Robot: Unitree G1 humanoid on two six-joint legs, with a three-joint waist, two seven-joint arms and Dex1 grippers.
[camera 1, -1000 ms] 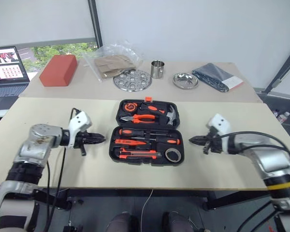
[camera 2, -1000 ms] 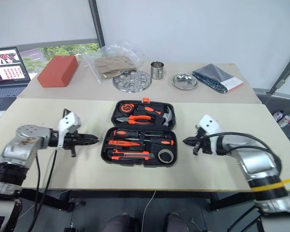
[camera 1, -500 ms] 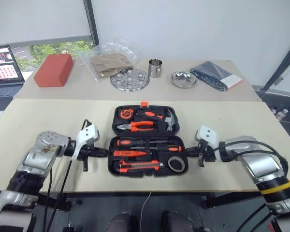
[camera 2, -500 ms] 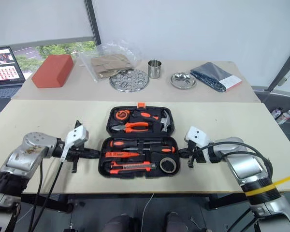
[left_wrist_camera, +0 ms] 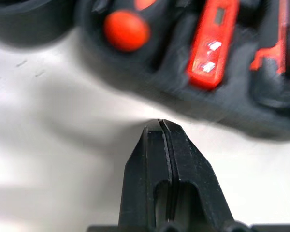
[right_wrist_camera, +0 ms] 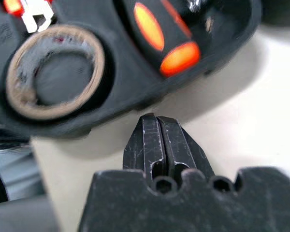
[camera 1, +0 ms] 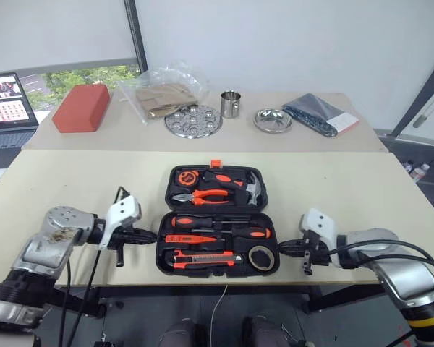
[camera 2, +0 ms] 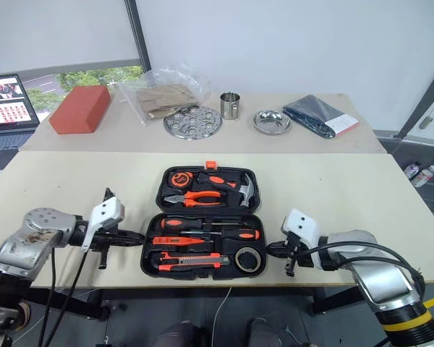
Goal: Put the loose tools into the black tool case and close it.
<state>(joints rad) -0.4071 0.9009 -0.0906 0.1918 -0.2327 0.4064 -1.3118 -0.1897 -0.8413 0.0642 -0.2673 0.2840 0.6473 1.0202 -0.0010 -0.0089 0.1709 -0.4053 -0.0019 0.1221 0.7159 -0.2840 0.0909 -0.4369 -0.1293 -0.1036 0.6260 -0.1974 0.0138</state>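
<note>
Flanking the black tool case (camera 1: 218, 220) on the near desk (camera 1: 72, 181), the left pincer (camera 1: 149, 236) and right pincer (camera 1: 284, 247) both sit with fingers pressed together, empty, each just beside a side wall of the lower half. Inside, the screwdrivers (camera 1: 217, 221), tester pen (camera 1: 188, 238), utility knife (camera 1: 206, 256) and tape roll (camera 1: 261, 256) lie in recesses, so loading looks finished. Beyond, the lid (camera 1: 215, 186) lies flat open; closing and latching remain.
</note>
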